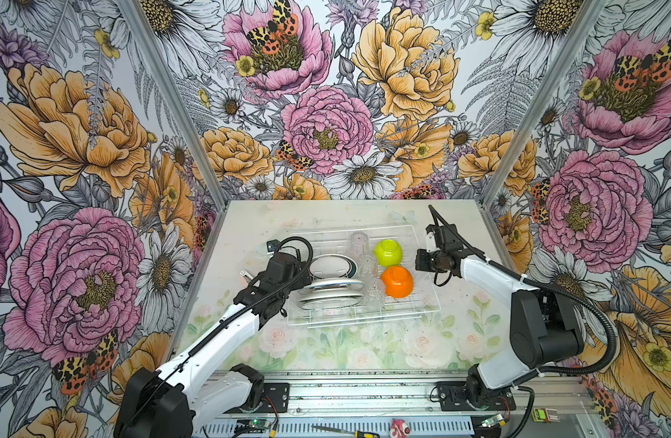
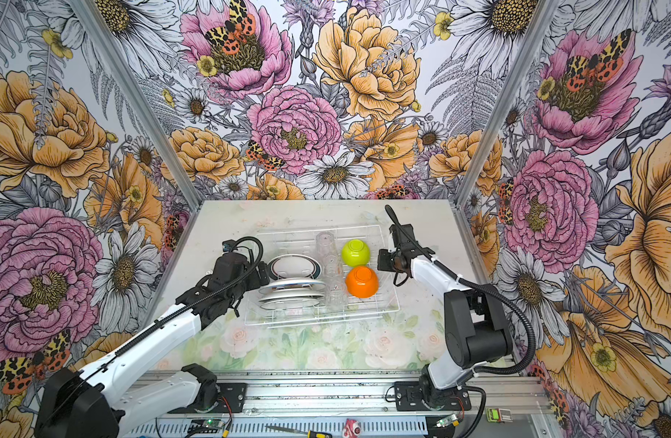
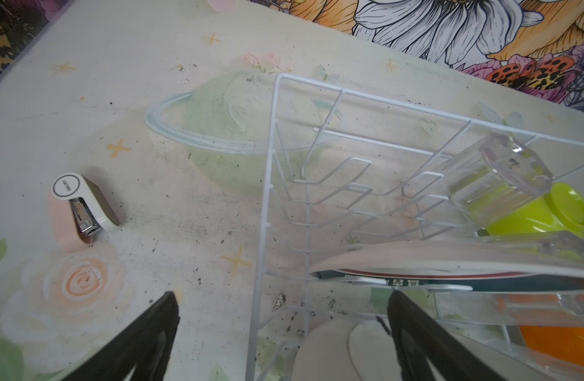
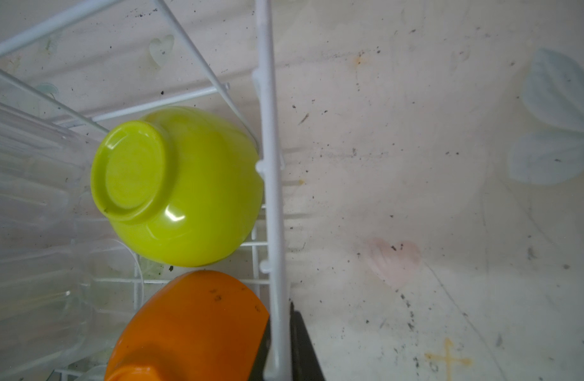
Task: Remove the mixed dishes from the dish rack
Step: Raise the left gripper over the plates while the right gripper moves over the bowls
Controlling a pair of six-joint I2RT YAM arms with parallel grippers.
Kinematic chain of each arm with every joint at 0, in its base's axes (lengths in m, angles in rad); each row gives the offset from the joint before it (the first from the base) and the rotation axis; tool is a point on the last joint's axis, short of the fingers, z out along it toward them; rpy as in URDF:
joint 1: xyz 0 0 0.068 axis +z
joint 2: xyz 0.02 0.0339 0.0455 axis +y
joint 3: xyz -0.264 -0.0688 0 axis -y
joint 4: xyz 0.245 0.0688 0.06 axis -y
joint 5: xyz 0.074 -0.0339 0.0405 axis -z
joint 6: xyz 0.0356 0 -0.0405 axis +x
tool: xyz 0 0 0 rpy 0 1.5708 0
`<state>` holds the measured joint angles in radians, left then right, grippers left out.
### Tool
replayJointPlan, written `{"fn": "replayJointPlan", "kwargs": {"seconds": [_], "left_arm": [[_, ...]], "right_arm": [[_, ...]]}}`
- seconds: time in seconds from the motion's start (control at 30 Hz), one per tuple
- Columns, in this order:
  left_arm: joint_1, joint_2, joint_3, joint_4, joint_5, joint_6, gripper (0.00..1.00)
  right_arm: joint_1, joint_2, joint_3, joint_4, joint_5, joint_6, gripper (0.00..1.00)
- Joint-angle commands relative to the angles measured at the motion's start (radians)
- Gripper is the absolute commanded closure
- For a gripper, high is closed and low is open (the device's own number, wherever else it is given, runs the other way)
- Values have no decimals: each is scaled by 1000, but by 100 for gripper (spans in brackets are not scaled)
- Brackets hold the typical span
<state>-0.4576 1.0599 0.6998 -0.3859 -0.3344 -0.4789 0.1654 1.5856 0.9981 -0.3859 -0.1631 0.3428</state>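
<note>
The dish rack [image 1: 364,322] [image 2: 318,322] stands mid-table in both top views. It holds white plates [image 1: 332,286] with teal and red rims, clear tumblers [image 1: 368,265], a lime-green bowl [image 1: 388,252] [image 4: 185,188] and an orange bowl [image 1: 397,281] [image 4: 191,326], both bowls upside down. My left gripper [image 3: 283,293] is open and straddles the rack's left rim wire [image 3: 267,198], with a plate edge [image 3: 449,264] just ahead of it. My right gripper [image 4: 279,316] [image 1: 419,261] is shut on the rack's right rim wire [image 4: 267,132], beside the orange bowl.
A small white stapler [image 3: 82,204] [image 1: 246,275] lies on the table left of the rack. Floral walls enclose the table on three sides. A screwdriver [image 1: 349,431] lies on the rail in front of the table.
</note>
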Motion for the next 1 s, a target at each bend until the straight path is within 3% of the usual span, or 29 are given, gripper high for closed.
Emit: {"fn": "replayJointPlan", "kwargs": {"seconds": [0.0,0.23,0.57,0.97], "left_arm": [[5,-28,27,-34,40,25,1],[0,-113,29,-76,53,12,1],[-76,-222,-13,-117,59,1,1],[-106,-178,15,-107,71,37,2]], "right_arm": [[-60,33,40,13,233,128,100],[-67,85,89,15,224,133,100],[-71,142,178,13,181,121,100],[-71,119,152,4,143,-57,100]]}}
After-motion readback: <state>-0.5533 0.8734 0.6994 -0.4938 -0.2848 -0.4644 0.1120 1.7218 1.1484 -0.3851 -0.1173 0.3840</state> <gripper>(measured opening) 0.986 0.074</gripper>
